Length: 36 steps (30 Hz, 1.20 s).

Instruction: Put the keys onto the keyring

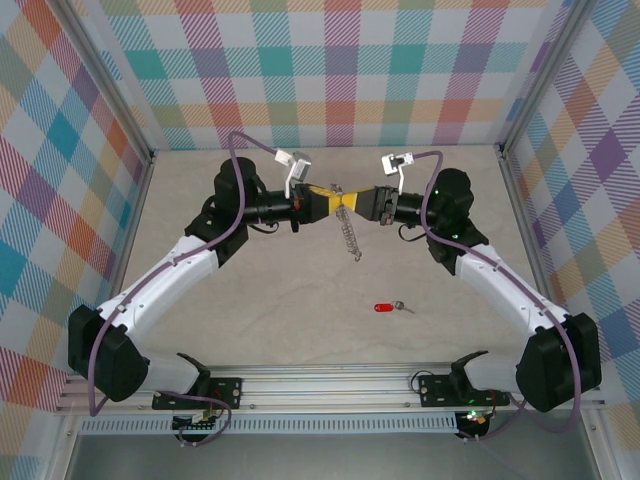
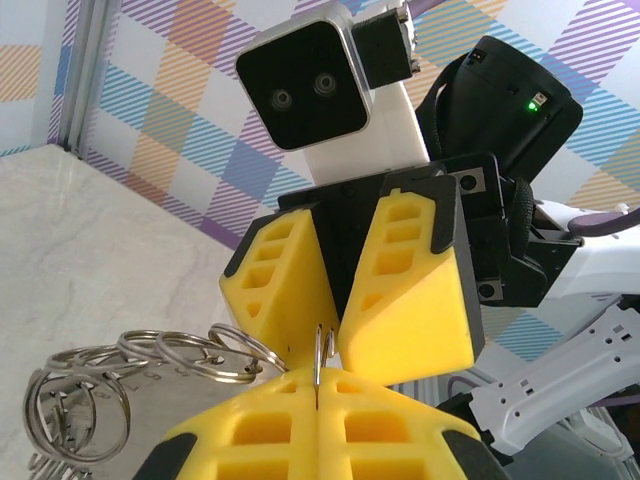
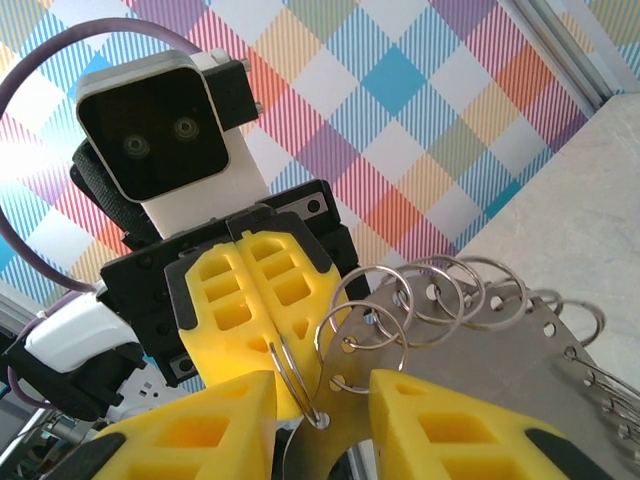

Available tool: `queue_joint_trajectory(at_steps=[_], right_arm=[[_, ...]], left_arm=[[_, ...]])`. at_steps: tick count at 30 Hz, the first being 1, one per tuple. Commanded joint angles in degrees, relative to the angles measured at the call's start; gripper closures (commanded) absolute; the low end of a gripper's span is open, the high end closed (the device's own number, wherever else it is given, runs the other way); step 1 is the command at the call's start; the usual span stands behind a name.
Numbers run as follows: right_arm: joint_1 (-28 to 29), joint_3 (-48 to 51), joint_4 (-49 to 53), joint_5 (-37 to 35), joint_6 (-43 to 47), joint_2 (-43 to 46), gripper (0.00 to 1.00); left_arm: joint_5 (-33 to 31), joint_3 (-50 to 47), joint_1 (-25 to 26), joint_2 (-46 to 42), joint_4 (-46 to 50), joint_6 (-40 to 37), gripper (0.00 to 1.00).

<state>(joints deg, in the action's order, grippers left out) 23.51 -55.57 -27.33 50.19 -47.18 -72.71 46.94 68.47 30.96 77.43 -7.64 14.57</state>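
Observation:
The keyring (image 1: 350,236) hangs edge-on like a chain between the two grippers, above the middle of the table. My left gripper (image 1: 333,199) is shut on one of its small silver loops (image 2: 319,352). The other loops (image 2: 150,362) fan out beside the fingers. My right gripper (image 1: 356,201) faces it tip to tip and is open, with the grey plate (image 3: 480,365) and a loop (image 3: 300,385) lying between its yellow fingers (image 3: 455,420). The keys (image 1: 386,307), a red oval tag with a tiny silver key, lie flat on the table nearer the arm bases.
Checked walls and metal frame posts (image 1: 145,190) close in the pale table (image 1: 300,300) on three sides. An aluminium rail (image 1: 330,385) carrying the arm bases runs along the near edge. Open tabletop surrounds the red tag.

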Motion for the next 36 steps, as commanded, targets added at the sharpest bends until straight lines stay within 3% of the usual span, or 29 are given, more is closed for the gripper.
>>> queue_joint_trajectory(at_steps=[1, 13, 21, 24, 27, 32, 35, 36], right_arm=[[0.4, -2.2, -1.3, 0.2, 0.4, 1.3, 0.68], [0.5, -2.9, -1.7, 1.3, 0.2, 0.5, 0.8], [1.0, -3.1, 0.2, 3.5, 1.6, 0.3, 0.78], [1.1, -3.1, 0.9, 3.6, 2.0, 0.2, 0.84], [1.1, -3.1, 1.5, 3.3, 2.5, 0.3, 0.99], [1.1, -2.6, 1.4, 0.4, 3.1, 0.5, 1.0], [1.1, -2.3, -0.8, -1.1, 2.3, 0.6, 1.0], [1.1, -2.3, -1.7, -1.7, 1.9, 0.6, 1.0]], left_arm=[[2.5, 2.5, -0.5, -1.2, -0.7, -0.3, 1.0], [3.5, 3.1, -0.5, -0.9, 0.4, -0.6, 1.0], [3.5, 3.5, -0.5, -0.8, 0.9, -0.5, 1.0], [3.5, 3.8, -0.5, -0.9, 1.2, -0.5, 1.0], [3.6, 4.2, -0.5, -1.0, 1.8, -0.7, 1.0], [2.3, 4.2, -0.5, -1.6, 2.6, -0.5, 1.0], [-0.4, 2.6, -0.5, -2.7, 1.0, 1.2, 0.93], [-2.0, 1.8, -0.5, -3.4, -0.4, 2.7, 0.86]])
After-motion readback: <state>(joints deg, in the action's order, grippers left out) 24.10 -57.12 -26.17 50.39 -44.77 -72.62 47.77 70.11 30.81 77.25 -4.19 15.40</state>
